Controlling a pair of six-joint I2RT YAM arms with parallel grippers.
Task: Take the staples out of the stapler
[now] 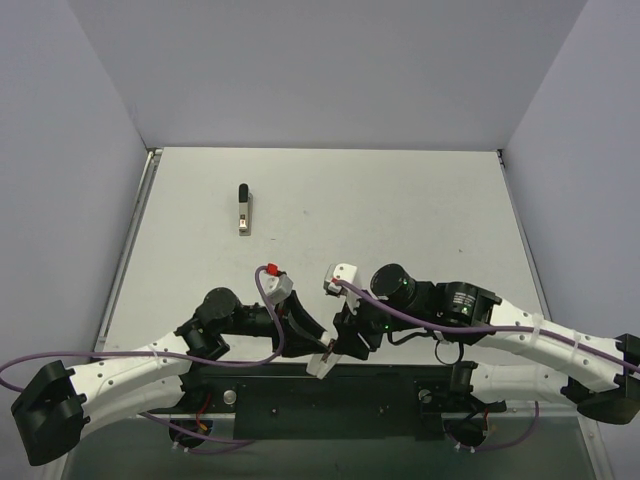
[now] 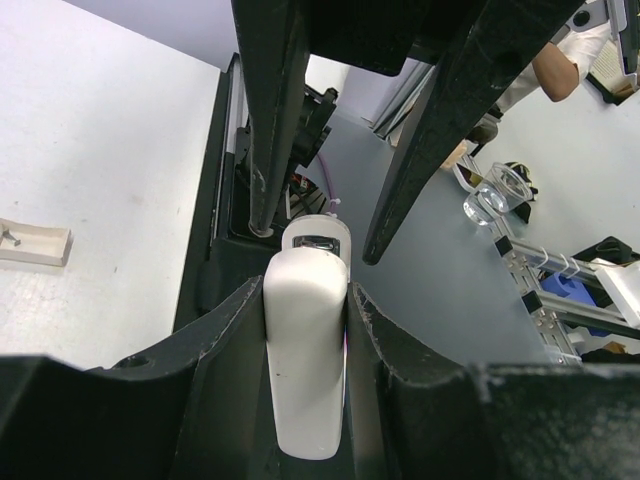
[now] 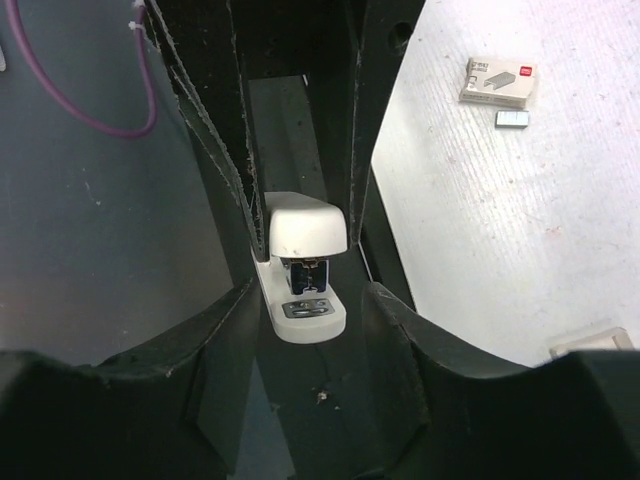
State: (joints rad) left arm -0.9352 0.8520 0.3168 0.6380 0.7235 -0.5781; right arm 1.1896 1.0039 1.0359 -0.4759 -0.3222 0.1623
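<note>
The white stapler (image 1: pixel 322 362) hangs over the black base plate at the table's near edge. My left gripper (image 1: pixel 310 340) is shut on its rear body; in the left wrist view the stapler (image 2: pixel 305 360) sits pinched between both fingers of that gripper (image 2: pixel 305 290). My right gripper (image 1: pixel 340 345) is open, with its jaws wide on either side of the stapler's front end and not touching it. The right wrist view shows the stapler's nose and base (image 3: pixel 305 265) just beyond the right gripper (image 3: pixel 310 295), top closed. No staples show in the stapler.
A small staple box (image 3: pixel 497 82) with a grey staple strip (image 3: pixel 512 119) beside it lies on the table. A beige flat piece (image 2: pixel 35 243) lies near the arms. The black base plate (image 1: pixel 330 395) runs along the near edge.
</note>
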